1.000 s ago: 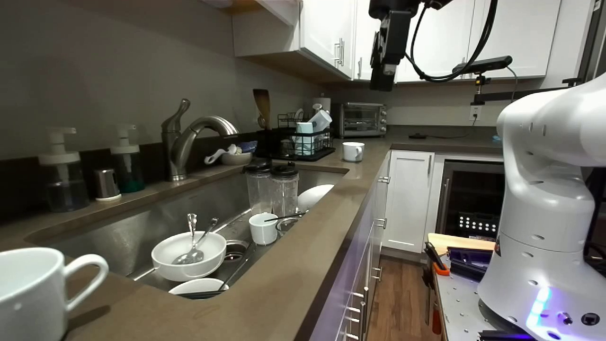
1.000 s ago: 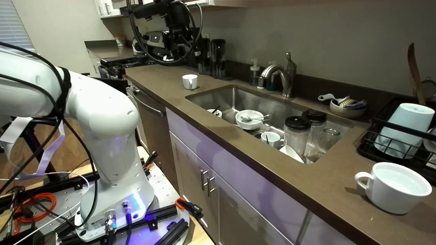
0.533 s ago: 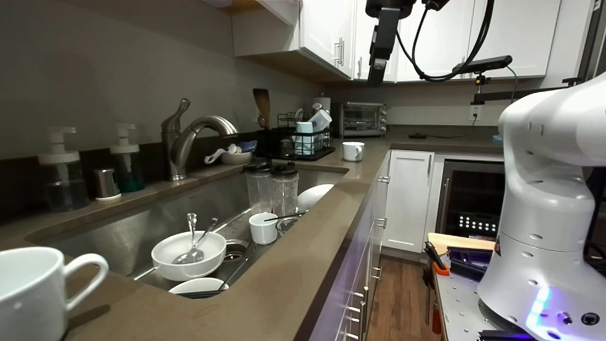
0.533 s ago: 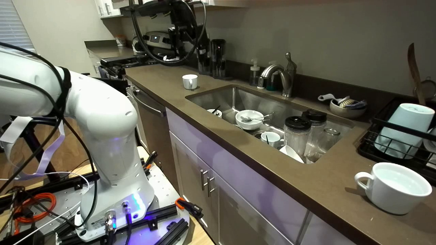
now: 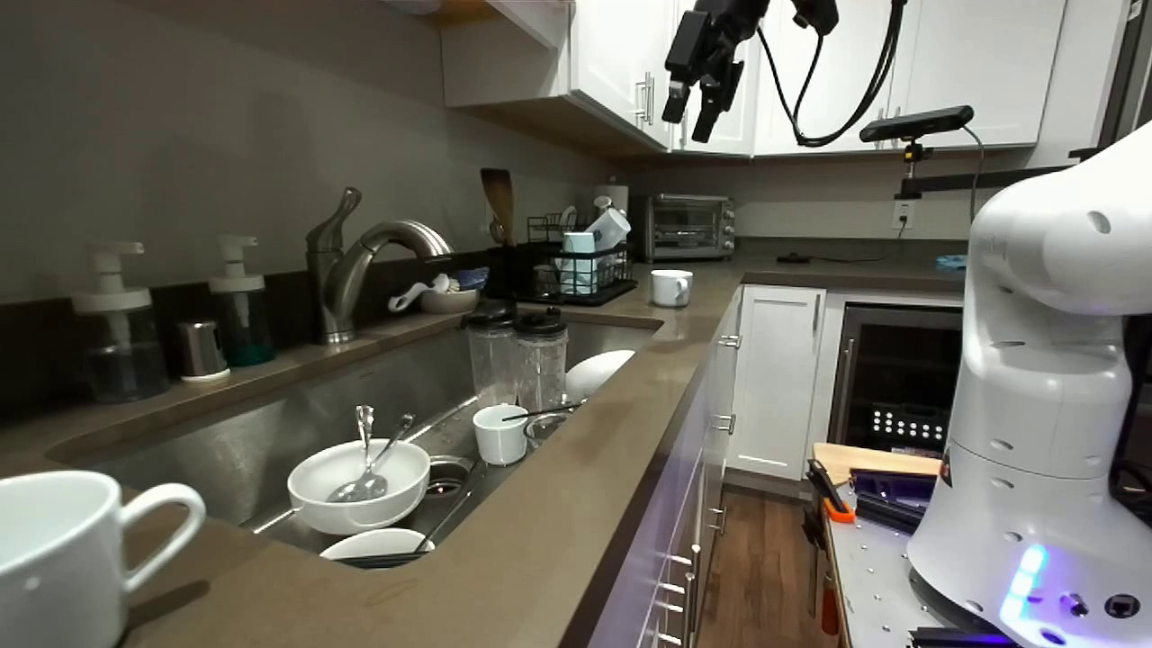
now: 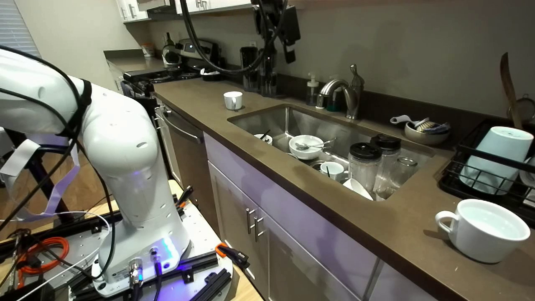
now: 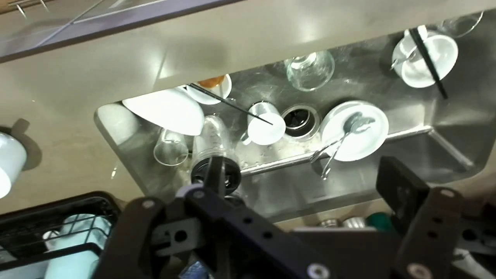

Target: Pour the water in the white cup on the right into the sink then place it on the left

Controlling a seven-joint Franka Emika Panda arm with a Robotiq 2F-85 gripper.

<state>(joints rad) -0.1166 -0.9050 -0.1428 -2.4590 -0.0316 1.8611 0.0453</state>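
White cup (image 6: 485, 230), one: upright on the bench (image 6: 401, 225), right of the sink (image 6: 326, 127), just beside the dish rack (image 6: 451, 184); liquid visible inside in an exterior view. Fingers (image 7: 401, 186): spread wide, nothing held, high over the sink. Done, by judgement: no step. Outstanding, seemingly: grasp, lift, pour into sink, set down on the left

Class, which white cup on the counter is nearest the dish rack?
The white cup beside the rack, right of the sink in an exterior view; the other cup stands left of the sink.
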